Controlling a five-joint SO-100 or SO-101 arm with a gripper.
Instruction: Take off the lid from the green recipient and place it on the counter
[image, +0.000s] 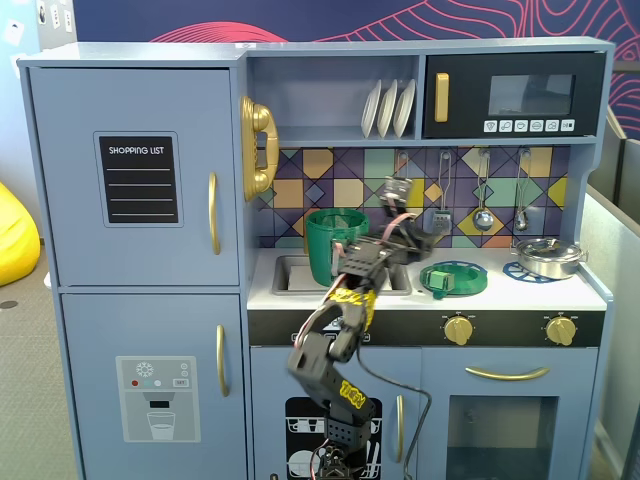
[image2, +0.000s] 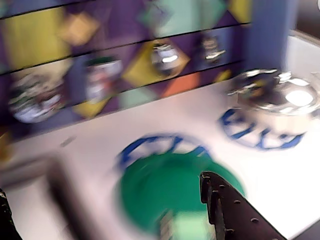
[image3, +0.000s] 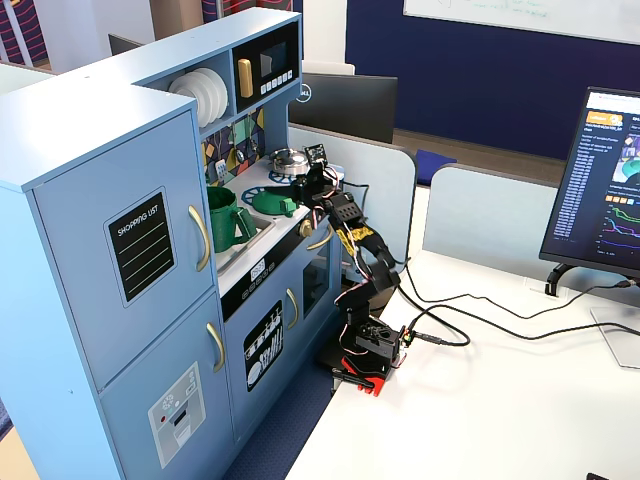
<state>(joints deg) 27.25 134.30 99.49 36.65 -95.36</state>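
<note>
- You can see the lid (image: 453, 278) lying flat on the bench (image: 500, 292), on the white surface just right of the sink (image: 290, 275) in a fixed view.
- The lid is off the green recipient (image: 333, 246), which stands open in the sink, to the left of the hand (image: 405, 232) in that view.
- The hand is raised above the bench, a little to the left of the lid and higher than it, not touching it.
- In the wrist view the picture is blurred; you see the lid (image2: 170, 187) below the hand, and 1 dark finger (image2: 227, 210) crossing in front of its near edge.
- The other finger shows only as a dark shape at the lower left corner of the wrist view, so the 2 fingers stand apart and nothing is between them.
- The silver pan (image: 549, 257) sits on the far burner ring, well apart from the hand, on the right side in a fixed view.
- In a fixed view from the side, the lid (image3: 272, 203) lies between the green recipient (image3: 229, 220) and the silver pan (image3: 290, 161).
- A blue burner ring (image2: 150, 145) shows just behind the lid in the wrist view.
</note>
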